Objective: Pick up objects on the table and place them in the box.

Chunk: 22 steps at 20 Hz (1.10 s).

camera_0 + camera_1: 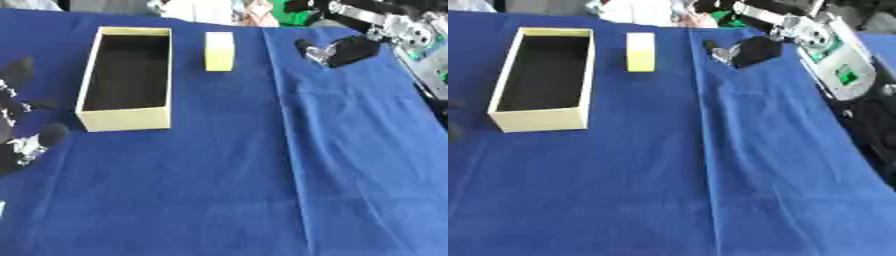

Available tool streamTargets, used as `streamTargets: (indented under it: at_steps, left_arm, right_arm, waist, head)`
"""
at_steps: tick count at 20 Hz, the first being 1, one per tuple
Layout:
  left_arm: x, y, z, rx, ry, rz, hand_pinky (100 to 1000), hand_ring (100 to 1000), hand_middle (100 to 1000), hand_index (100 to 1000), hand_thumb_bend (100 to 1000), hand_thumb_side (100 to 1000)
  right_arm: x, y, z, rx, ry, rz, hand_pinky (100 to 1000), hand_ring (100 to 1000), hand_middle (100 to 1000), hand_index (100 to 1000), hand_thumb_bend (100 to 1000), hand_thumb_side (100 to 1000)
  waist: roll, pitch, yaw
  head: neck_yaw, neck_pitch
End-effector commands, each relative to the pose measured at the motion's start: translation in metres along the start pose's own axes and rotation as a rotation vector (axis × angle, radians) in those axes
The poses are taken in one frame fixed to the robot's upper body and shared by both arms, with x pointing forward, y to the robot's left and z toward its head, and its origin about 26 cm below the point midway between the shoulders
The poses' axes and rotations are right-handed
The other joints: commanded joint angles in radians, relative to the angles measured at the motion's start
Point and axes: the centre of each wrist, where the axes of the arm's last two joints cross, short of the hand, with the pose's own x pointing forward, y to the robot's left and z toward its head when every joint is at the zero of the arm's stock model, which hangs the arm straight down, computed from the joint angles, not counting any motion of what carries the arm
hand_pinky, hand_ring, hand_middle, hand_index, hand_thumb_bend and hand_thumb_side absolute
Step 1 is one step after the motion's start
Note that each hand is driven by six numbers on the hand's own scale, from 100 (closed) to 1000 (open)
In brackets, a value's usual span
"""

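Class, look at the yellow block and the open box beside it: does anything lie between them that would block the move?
Nothing visible does. Only bare blue cloth separates the yellow block from the open box. The right hand hangs apart from the block.

Your right hand (337, 51): black shell with silver fittings; its arm (833, 55) shows silver-grey housings and a green mark. Your left hand (22, 142): black, rounded fingertips, small silver metal parts between them.
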Motion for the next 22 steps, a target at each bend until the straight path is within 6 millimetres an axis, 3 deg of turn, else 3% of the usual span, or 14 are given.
streamTargets:
  at_steps: [1,2,9,14,18,22]
  left_arm:
    - [0.007,0.005,-0.005,-0.014,-0.034,-0.016,713,1000,949,947,927,541]
    - [0.008,0.005,-0.005,-0.016,-0.036,-0.015,713,1000,949,948,922,543]
    - [0.008,0.004,-0.006,-0.03,-0.039,-0.012,715,1000,950,949,898,552]
    - [0.008,0.003,-0.007,-0.035,-0.038,-0.012,716,1000,950,951,875,560]
    - [0.009,0.003,-0.007,-0.036,-0.04,-0.014,716,1000,951,951,870,560]
    - [0.009,0.003,-0.008,-0.039,-0.043,-0.013,716,1000,951,951,862,563]
  right_arm:
    - [-0.003,-0.006,-0.012,0.053,0.026,0.021,888,1000,940,1000,100,464]
    - [-0.004,-0.006,-0.017,0.071,0.028,0.022,889,1000,945,1000,100,427]
    - [-0.007,-0.004,-0.049,0.158,0.055,0.024,903,1000,969,1000,100,450]
    - [0.002,-0.006,-0.065,0.128,0.062,0.087,912,1000,979,1000,130,590]
    - [0.011,-0.007,-0.071,0.121,0.063,0.18,915,1000,985,1000,175,640]
    - [0.013,-0.006,-0.075,0.121,0.08,0.24,923,1000,992,1000,187,588]
  waist:
    - [0.002,-0.017,0.004]
    - [0.0,-0.017,0.008]
    - [-0.002,-0.015,0.026]
    - [-0.006,-0.015,0.039]
    - [-0.01,-0.015,0.051]
    - [-0.013,-0.015,0.06]
  head:
    - [-0.006,-0.006]
    - [-0.007,-0.006]
    - [-0.016,-0.008]
    - [-0.021,-0.008]
    - [-0.021,-0.009]
    - [-0.022,-0.011]
